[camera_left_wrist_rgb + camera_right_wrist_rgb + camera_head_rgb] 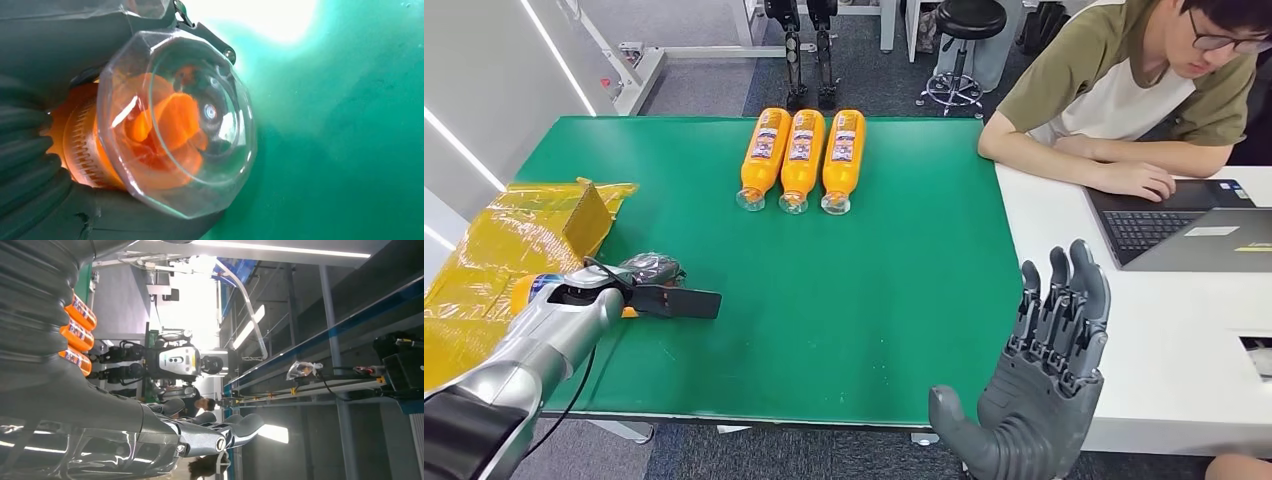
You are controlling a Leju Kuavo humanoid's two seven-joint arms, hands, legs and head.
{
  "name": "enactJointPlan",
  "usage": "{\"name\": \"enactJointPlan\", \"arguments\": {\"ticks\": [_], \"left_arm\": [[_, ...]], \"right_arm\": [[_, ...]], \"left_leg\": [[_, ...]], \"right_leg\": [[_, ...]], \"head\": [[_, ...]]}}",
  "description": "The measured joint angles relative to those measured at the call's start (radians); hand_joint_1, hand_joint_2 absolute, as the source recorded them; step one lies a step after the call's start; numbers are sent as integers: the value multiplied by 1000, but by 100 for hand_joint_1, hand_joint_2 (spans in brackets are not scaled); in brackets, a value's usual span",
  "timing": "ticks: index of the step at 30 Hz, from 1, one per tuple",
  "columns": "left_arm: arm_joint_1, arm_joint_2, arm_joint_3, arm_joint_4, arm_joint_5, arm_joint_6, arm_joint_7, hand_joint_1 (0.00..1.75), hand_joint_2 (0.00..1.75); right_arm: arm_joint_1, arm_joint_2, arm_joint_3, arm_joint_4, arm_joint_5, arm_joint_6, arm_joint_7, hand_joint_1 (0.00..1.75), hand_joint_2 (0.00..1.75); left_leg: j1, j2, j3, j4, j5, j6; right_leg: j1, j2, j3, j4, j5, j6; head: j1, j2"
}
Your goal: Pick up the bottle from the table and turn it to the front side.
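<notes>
My left hand [609, 295] grips an orange bottle [528, 290] low over the left side of the green table [874, 290]. The bottle lies roughly level, its clear cap [656, 268] pointing toward the table's middle. Close up, that clear faceted cap [175, 120] faces the left wrist camera, and my grey hand [30, 165] wraps the orange neck behind it. My right hand [1049, 370] is raised at the table's front right corner, upright and fingers spread, holding nothing. Its straight fingers [235, 427] also show in the right wrist view.
Three more orange bottles [802, 158] lie side by side at the far middle of the table. A crumpled yellow bag with a box [514, 235] fills the left edge. A person [1124, 90] types on a laptop [1184, 225] at the white table on the right.
</notes>
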Motion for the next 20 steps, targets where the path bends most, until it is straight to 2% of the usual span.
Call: {"name": "enactJointPlan", "arguments": {"ticks": [1,3,4,5,20], "left_arm": [[1,0,2,0,0,0,3,126,175],[4,-1,4,0,3,4,8,43,175],[6,-2,6,0,5,7,9,10,175],[9,-2,9,0,7,12,10,0,175],[23,-8,43,0,25,75,-7,0,175]], "right_arm": [[0,0,0,0,0,0,0,0,175],[1,0,0,0,0,0,0,0,175],[1,0,0,0,0,0,0,0,175],[1,0,0,0,0,0,-1,0,175],[0,0,2,0,0,-6,-2,0,175]], "left_leg": [[0,0,0,0,0,0],[0,0,2,0,0,0],[0,0,2,0,0,0],[0,-1,3,0,0,0],[0,-2,3,0,0,0]], "right_leg": [[0,0,0,0,0,0],[0,0,2,0,0,0],[0,0,2,0,0,0],[0,-1,3,0,0,0],[0,-2,4,0,0,0]], "head": [[0,0],[0,0],[0,0],[0,0],[0,0]]}}
